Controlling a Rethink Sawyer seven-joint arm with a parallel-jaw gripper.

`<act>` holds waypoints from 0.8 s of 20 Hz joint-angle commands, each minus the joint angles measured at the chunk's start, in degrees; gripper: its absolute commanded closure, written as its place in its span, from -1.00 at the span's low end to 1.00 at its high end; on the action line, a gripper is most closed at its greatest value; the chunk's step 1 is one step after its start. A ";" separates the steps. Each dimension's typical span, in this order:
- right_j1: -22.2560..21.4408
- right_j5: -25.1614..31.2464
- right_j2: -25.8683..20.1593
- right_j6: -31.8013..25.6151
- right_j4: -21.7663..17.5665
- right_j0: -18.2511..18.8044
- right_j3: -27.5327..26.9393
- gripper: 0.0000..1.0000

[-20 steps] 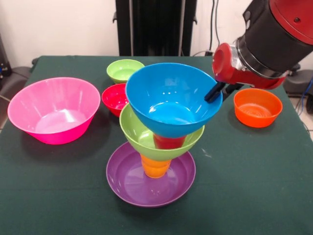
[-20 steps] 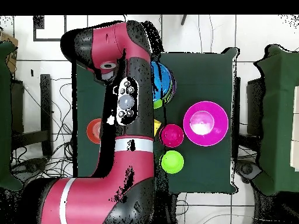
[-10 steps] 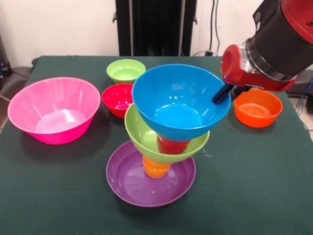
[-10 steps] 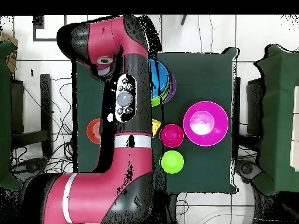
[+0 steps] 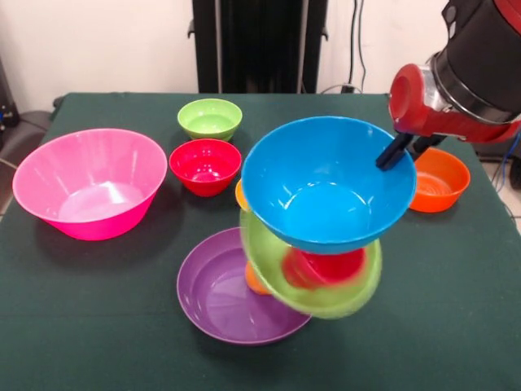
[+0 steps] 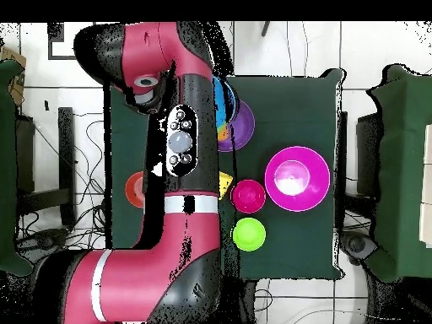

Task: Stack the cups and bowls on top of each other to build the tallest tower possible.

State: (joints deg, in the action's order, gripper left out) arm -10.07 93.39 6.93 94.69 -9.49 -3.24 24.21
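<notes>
Purple bowl (image 5: 213, 297) taken as landmark, flat on counter (image 5: 98, 326). Hand (image 5: 404, 149) seen clamped on far-right rim of blue bowl (image 5: 326, 191), one finger inside, one outside. Blue bowl held tilted, up and right of purple bowl. Lime bowl (image 5: 321, 285) blurred, tilted steeply, overhanging purple bowl's right rim under blue bowl. Red cup (image 5: 326, 267) lying inside lime bowl. Orange cup (image 5: 256, 281) partly hidden in purple bowl. Pink bowl (image 5: 88, 181) left of it; red bowl (image 5: 205, 165) and green bowl (image 5: 210, 118) behind; orange bowl (image 5: 440, 181) far right.
</notes>
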 commanded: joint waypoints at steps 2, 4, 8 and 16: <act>-0.47 5.93 -3.13 0.37 0.96 -0.13 -1.43 1.00; 0.03 5.48 -2.74 -0.54 0.64 -0.11 -2.25 1.00; 0.17 4.94 -1.98 -3.09 -0.21 -0.02 -2.75 1.00; -8.09 -7.17 -1.52 -2.11 0.91 -1.22 16.66 1.00</act>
State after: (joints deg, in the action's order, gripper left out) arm -11.70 92.05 7.49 94.69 -8.67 -3.46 25.77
